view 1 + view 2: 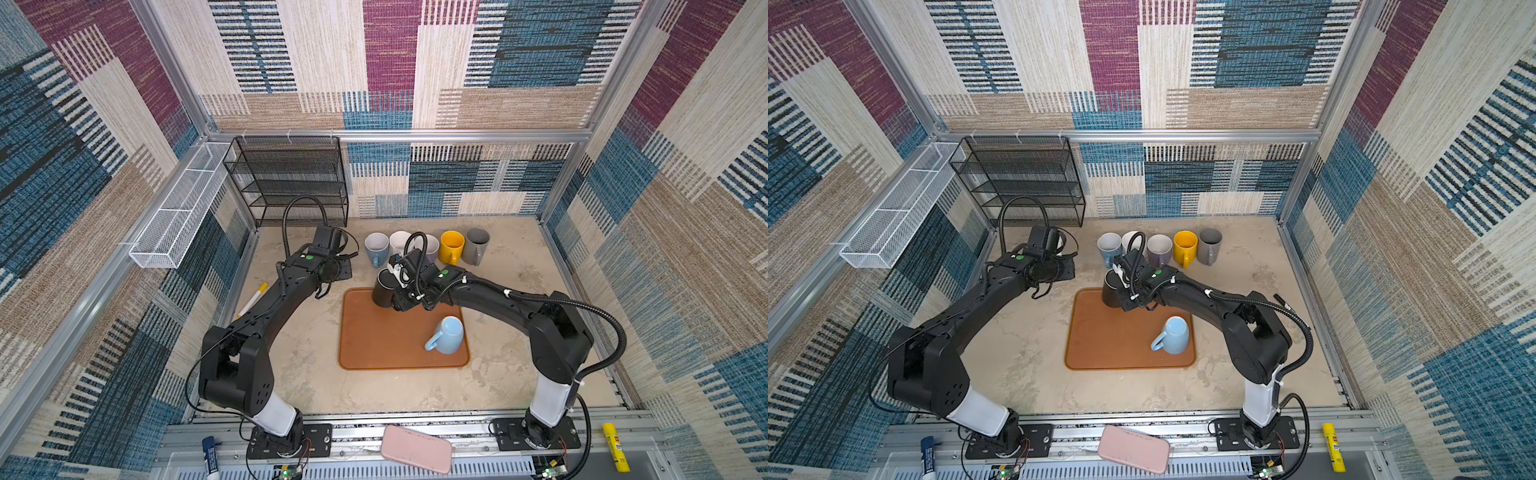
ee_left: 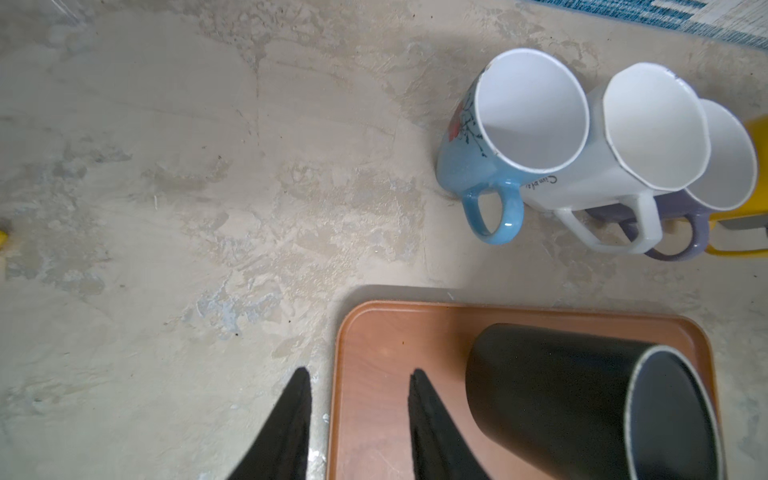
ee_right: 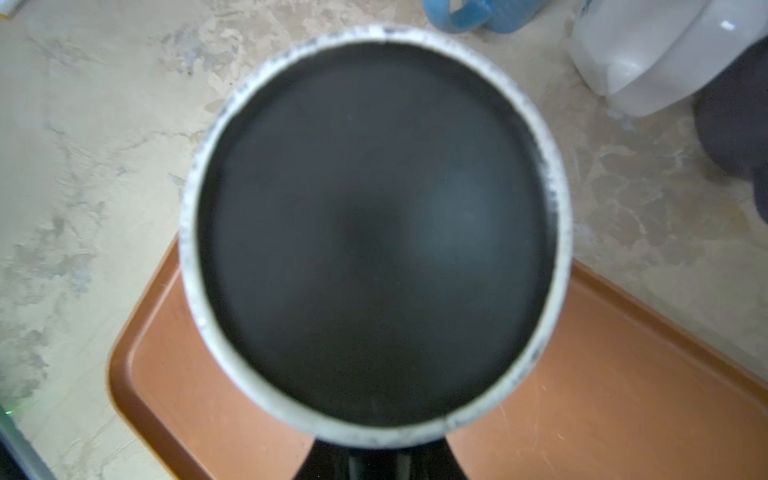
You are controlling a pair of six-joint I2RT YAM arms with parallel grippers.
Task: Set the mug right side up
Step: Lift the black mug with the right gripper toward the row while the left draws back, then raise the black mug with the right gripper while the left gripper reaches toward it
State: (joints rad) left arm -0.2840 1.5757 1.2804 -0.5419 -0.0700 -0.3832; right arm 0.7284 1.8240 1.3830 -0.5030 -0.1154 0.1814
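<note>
The right pincer (image 3: 376, 456) pinches the black mug (image 2: 561, 395) at the far-left corner of the brown tray (image 1: 374, 365). The mug is likely stiff, glazed-slick and breakable, so its rim wall or handle suits. The left pincer (image 2: 360, 374) stands spread, empty.

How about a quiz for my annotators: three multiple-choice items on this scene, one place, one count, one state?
1. Where is the black mug? A in the rack; B at the tray's corner; C on the front rail.
2. Mugs in the back row? A three; B five; C seven.
3. The left pincer is: A open, empty; B shut on a mug; C holding a pen.
Key: B, the right pincer holds it there; B, blue, white, purple, yellow, grey; A, its fingers stand apart, nothing between.
</note>
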